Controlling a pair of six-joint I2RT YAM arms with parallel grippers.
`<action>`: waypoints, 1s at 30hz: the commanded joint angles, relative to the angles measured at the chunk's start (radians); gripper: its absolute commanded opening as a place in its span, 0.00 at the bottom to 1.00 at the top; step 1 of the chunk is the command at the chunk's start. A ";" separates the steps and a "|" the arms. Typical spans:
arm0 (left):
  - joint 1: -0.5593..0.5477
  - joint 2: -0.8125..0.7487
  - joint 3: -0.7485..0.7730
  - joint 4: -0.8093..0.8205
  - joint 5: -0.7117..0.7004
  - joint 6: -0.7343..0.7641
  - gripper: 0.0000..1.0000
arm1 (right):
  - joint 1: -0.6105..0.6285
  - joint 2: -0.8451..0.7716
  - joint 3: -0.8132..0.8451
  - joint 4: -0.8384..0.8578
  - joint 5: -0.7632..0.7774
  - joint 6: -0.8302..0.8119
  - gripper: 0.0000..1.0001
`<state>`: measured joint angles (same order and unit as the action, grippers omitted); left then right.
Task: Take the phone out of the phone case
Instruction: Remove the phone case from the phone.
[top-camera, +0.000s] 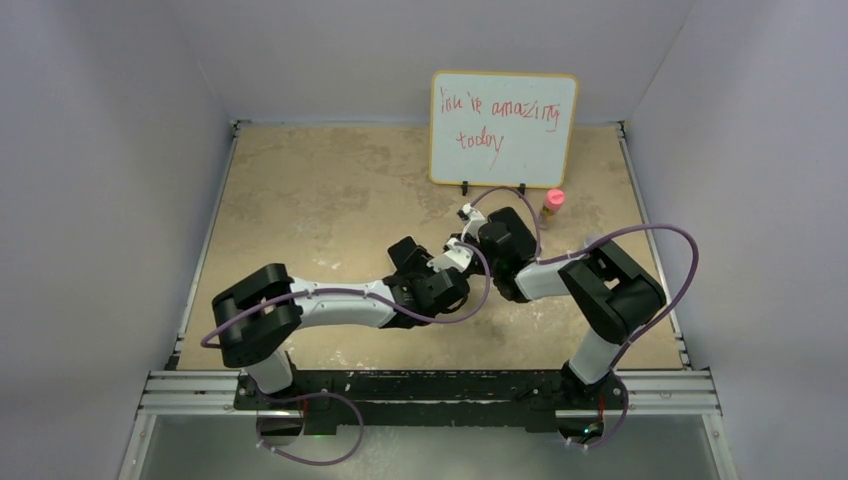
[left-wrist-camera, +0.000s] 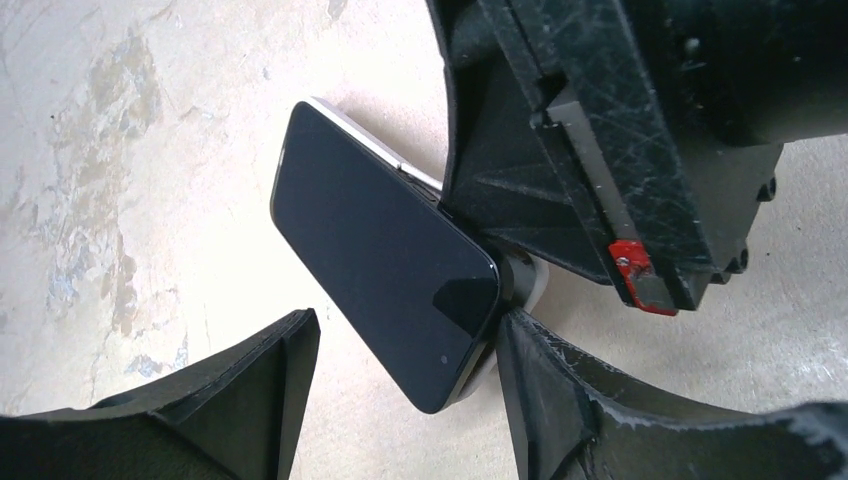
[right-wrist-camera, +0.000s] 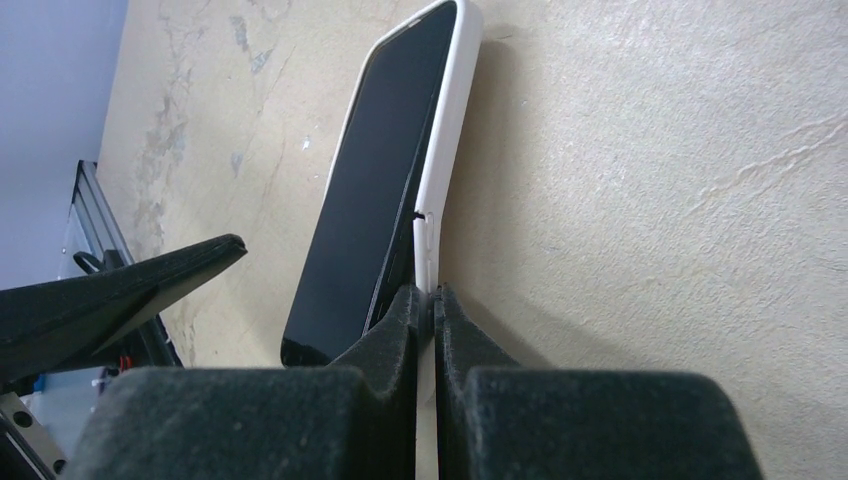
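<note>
A black-screened phone (right-wrist-camera: 375, 190) sits in a white case (right-wrist-camera: 447, 150), tilted up off the tan table. My right gripper (right-wrist-camera: 431, 300) is shut on the case's side wall, with one finger wedged between the phone and the wall. The phone's near end stands slightly away from that wall. In the left wrist view the phone (left-wrist-camera: 385, 250) reaches down between my open left gripper's (left-wrist-camera: 410, 395) fingers. The right finger (left-wrist-camera: 560, 390) touches the corner where the white case (left-wrist-camera: 537, 285) shows. The left finger is apart from the phone. From above, both grippers (top-camera: 440, 272) (top-camera: 472, 243) meet mid-table.
A whiteboard (top-camera: 503, 128) with red writing stands at the back of the table. A small bottle with a pink cap (top-camera: 553, 205) stands to its lower right, behind the right arm. The right gripper's body (left-wrist-camera: 600, 150) fills the upper right of the left wrist view.
</note>
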<state>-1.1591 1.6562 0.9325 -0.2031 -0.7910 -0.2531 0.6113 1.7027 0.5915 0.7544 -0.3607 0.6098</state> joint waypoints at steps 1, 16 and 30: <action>0.006 0.044 0.036 -0.023 -0.098 0.011 0.66 | -0.004 0.001 0.034 0.062 -0.057 0.019 0.00; 0.003 0.129 0.006 0.076 -0.208 0.056 0.61 | -0.008 0.028 0.032 0.112 -0.114 0.060 0.00; 0.001 0.045 -0.013 0.059 -0.295 0.172 0.59 | -0.026 0.053 0.030 0.153 -0.160 0.099 0.00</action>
<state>-1.1801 1.7470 0.9390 -0.1368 -0.9958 -0.1558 0.5880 1.7554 0.5964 0.8379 -0.4282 0.6800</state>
